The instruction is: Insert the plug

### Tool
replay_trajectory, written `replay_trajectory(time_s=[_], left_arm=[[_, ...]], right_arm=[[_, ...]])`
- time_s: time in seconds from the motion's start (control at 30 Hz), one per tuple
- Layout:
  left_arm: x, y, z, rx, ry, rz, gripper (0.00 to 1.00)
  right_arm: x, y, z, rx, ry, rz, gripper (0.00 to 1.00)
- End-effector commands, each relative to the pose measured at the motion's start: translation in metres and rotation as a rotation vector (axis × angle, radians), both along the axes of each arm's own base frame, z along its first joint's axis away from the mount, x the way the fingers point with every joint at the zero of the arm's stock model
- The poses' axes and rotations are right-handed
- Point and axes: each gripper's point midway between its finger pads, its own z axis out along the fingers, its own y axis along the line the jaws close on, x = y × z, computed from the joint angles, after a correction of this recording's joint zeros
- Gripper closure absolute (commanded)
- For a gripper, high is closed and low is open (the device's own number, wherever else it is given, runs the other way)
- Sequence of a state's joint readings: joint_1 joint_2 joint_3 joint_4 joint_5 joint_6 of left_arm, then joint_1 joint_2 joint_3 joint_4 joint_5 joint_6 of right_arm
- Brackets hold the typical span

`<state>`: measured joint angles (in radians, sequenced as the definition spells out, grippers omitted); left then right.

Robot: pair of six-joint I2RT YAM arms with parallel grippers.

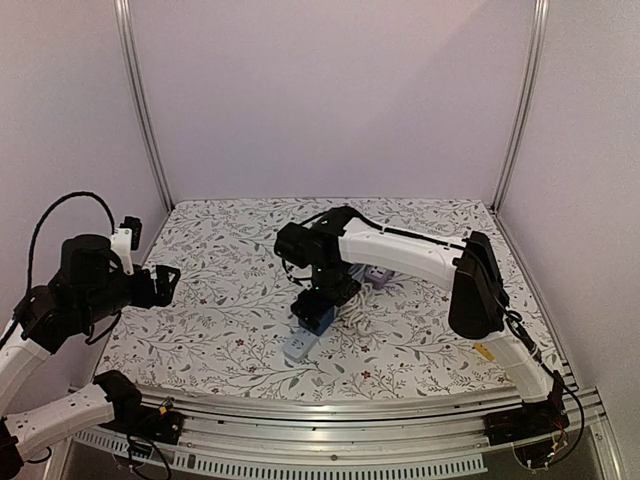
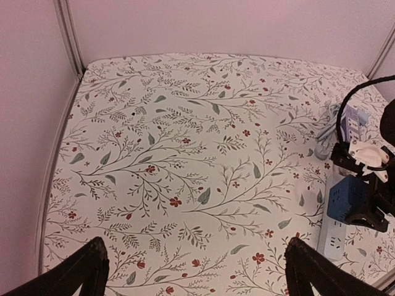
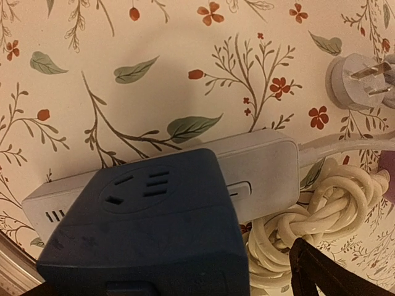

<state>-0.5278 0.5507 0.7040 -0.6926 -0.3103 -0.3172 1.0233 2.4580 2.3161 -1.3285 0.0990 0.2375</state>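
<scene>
A blue cube plug adapter point(image 3: 154, 228) sits on top of a white power strip point(image 3: 259, 166), over its middle; how deep it is seated is hidden. My right gripper point(image 3: 166, 271) is open above the cube, with one finger point(image 3: 315, 271) clear of the cube's right side and the other barely in view. In the top view the right gripper point(image 1: 325, 295) hangs over the cube point(image 1: 318, 314) and strip point(image 1: 298, 346) at the table's middle. My left gripper point(image 2: 196, 246) is open and empty over the floral cloth, at the left in the top view point(image 1: 168, 278).
The strip's coiled white cord point(image 3: 321, 203) and its own white pronged plug point(image 3: 355, 80) lie on the cloth right of the strip. A second, purple-tinted strip point(image 2: 350, 121) lies behind. Metal frame posts and walls close in the table point(image 1: 230, 330).
</scene>
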Motion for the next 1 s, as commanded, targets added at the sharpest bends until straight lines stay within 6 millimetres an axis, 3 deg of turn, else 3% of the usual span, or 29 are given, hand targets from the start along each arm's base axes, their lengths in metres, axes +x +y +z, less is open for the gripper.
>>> replay_trajectory(time_s=[0.0, 0.3, 0.6, 0.77, 0.97], left_arm=[[0.002, -0.001, -0.004, 0.006, 0.006, -0.007, 0.01], [0.002, -0.002, -0.004, 0.004, 0.007, -0.011, 0.00], [0.002, -0.002, -0.004, 0.001, 0.008, -0.016, 0.01], [0.002, -0.002, -0.005, 0.002, 0.010, -0.014, 0.00], [0.002, 0.000, -0.004, 0.006, 0.005, -0.001, 0.00]], right_arm=[[-0.014, -0.048, 0.024, -0.152, 0.058, -0.058, 0.01], [-0.021, -0.033, 0.054, -0.019, 0.076, -0.058, 0.01], [-0.011, -0.028, 0.092, 0.079, -0.014, -0.072, 0.01], [-0.001, -0.037, 0.110, 0.074, -0.095, -0.069, 0.01], [0.010, -0.063, 0.119, 0.032, -0.156, -0.098, 0.01]])
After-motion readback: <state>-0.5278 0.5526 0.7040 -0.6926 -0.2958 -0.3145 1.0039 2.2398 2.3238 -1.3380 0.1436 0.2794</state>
